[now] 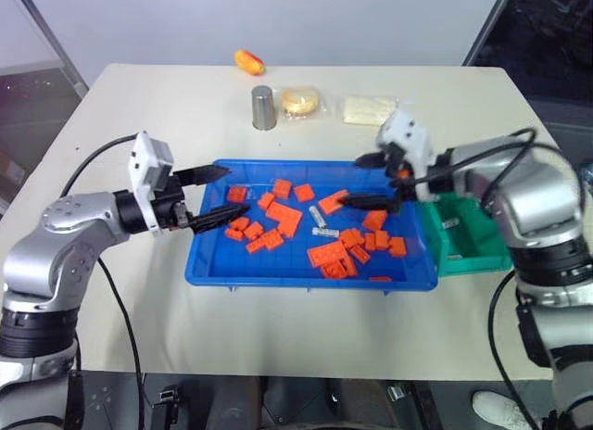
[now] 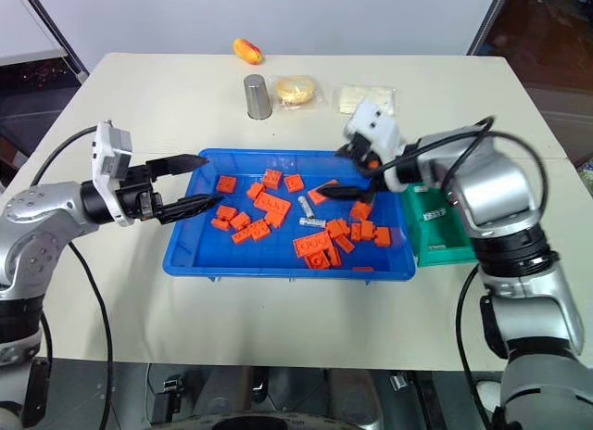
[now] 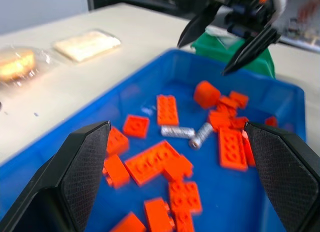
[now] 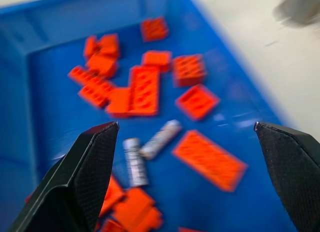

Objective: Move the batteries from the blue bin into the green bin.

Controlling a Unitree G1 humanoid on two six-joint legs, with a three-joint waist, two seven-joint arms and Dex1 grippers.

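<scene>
Two small silver-grey cylindrical batteries point(image 1: 322, 221) are seen lying near the middle of the wide, shallow, bright blue plastic bin point(image 1: 206, 268), one close beside the other, among scattered orange plastic bricks point(image 1: 281, 218). At least one further silver-grey cylinder point(image 1: 451, 223) is seen inside the small, deep teal-green plastic bin point(image 1: 482, 260), which stands just beside the blue bin at the robot's right.

The right end effector point(image 1: 372, 181) is held above the right part of the blue bin, its two black fingers spread wide with nothing between them; in the right wrist view the two batteries are framed between those fingers. The left end effector point(image 1: 221, 192) is held over the left rim of the blue bin, its fingers likewise spread and empty.

Farther back on the pale tabletop point(image 1: 139, 96) a tall steel cup point(image 1: 264, 107), two clear wrapped food packets point(image 1: 300, 101) and a small orange-yellow object point(image 1: 248, 60) are placed, well apart from the bins.
</scene>
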